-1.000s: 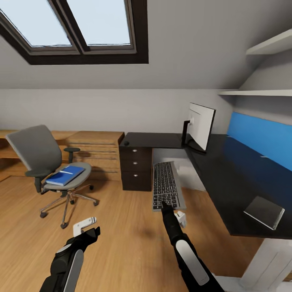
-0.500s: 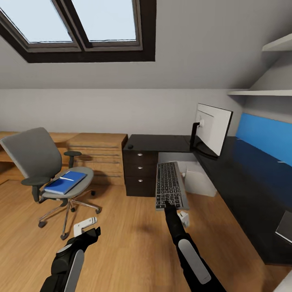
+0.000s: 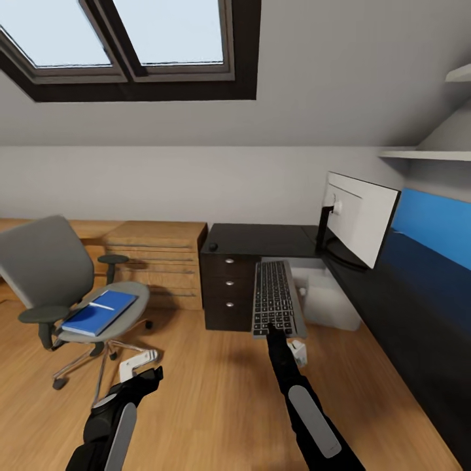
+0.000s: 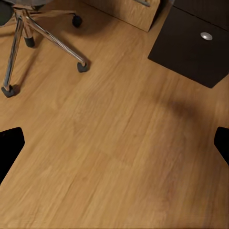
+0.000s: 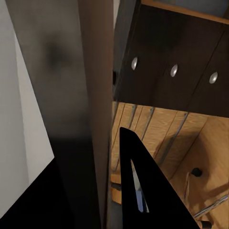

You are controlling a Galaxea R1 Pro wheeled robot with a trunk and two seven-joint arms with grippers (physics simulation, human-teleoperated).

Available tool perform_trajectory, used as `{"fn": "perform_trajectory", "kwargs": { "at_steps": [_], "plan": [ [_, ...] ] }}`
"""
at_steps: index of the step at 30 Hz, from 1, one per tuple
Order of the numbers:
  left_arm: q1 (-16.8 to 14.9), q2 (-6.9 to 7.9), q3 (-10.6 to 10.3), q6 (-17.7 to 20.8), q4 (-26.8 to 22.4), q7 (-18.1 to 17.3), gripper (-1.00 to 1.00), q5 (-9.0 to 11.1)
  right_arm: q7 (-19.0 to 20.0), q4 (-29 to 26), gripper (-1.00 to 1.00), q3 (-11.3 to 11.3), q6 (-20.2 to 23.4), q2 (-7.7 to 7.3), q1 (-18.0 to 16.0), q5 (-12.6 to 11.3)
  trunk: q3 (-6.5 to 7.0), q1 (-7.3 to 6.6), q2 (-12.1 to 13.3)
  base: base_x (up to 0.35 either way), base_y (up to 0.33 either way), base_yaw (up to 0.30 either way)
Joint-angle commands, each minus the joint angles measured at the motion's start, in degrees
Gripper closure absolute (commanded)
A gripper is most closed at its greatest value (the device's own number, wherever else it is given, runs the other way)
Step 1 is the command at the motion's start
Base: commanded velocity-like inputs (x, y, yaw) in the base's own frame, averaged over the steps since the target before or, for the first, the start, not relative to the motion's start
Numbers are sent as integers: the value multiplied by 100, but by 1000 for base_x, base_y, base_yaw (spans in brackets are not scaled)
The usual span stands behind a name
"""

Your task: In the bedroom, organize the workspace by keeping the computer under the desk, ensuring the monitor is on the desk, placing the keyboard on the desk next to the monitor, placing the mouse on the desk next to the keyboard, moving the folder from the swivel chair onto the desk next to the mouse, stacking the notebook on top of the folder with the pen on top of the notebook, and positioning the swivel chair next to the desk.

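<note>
**Bedroom workspace: keyboard carried, folder on chair**

Landmark: black L-shaped tabletop point(image 3: 261, 239) against the far wall, with a dark three-drawer unit point(image 3: 227, 288) under its left end.

- Grey slim keyboard with dark keys point(image 3: 275, 299): held in the air in front of the tabletop, above the wooden plank floor point(image 3: 216, 392), its long side pointing toward the tabletop. The right gripper point(image 3: 273, 331) is closed on its near edge; in the right wrist view the keyboard's underside point(image 5: 71, 95) lies against one dark finger point(image 5: 138, 181).
- White-backed flat monitor on a black stand point(image 3: 358, 226): upright on the tabletop, at its corner, right of the keyboard.
- Small black mouse point(image 3: 212, 246): on the tabletop's left end, above the drawer unit.
- White box-shaped computer point(image 3: 330, 297): on the floor under the tabletop, right of the drawer unit.
- Grey swivel chair with chrome star base point(image 3: 59, 288): on the floor well left of the tabletop.
- Blue flat folder point(image 3: 99, 312): on the chair seat, a thin white pen point(image 3: 101, 305) lying on top of it.
- Left gripper point(image 3: 139, 364): well above the floor, left of the tabletop, holding nothing; its dark fingertips point(image 4: 10, 148) stand wide apart in the left wrist view.
- Light wooden low cabinet point(image 3: 157, 252): against the wall, touching the drawer unit's left side.
</note>
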Motion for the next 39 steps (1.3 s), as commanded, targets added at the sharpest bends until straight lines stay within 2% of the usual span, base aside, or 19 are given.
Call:
{"fn": "perform_trajectory", "kwargs": {
  "at_steps": [1,13,18,23,28,31,36,39],
  "plan": [
    [-4,-3,3,19,-7,43,-100,61,35,3,100,14,-33,-6,-5,-56,12,-20,39,321,12,0],
    [-4,-3,2,20,2,43,-100,61,31,24,100,10,43,-206,-5,-86,228,-283,520,322,2,0],
    [-4,-3,2,21,2,43,-100,61,34,27,100,2,65,-267,-3,-163,228,-283,520,322,0,0],
    [-4,-3,2,21,2,43,-100,61,35,70,100,6,291,-280,-4,-402,228,-283,520,322,0,0],
    [-4,-3,2,22,2,43,-100,61,52,207,100,-6,921,-283,-5,-652,228,-283,520,322,0,0],
    [-4,-3,2,22,2,43,-100,61,58,241,100,-99,1272,-283,-5,-921,228,-283,520,322,0,0],
    [-4,-3,2,22,2,39,-100,61,61,255,100,-217,1443,-264,-5,-1284,228,-283,520,322,32,0],
    [-4,-3,2,22,2,36,-100,61,63,256,100,-216,1430,-247,-5,-1332,228,-283,520,322,91,0]
  ]
}}
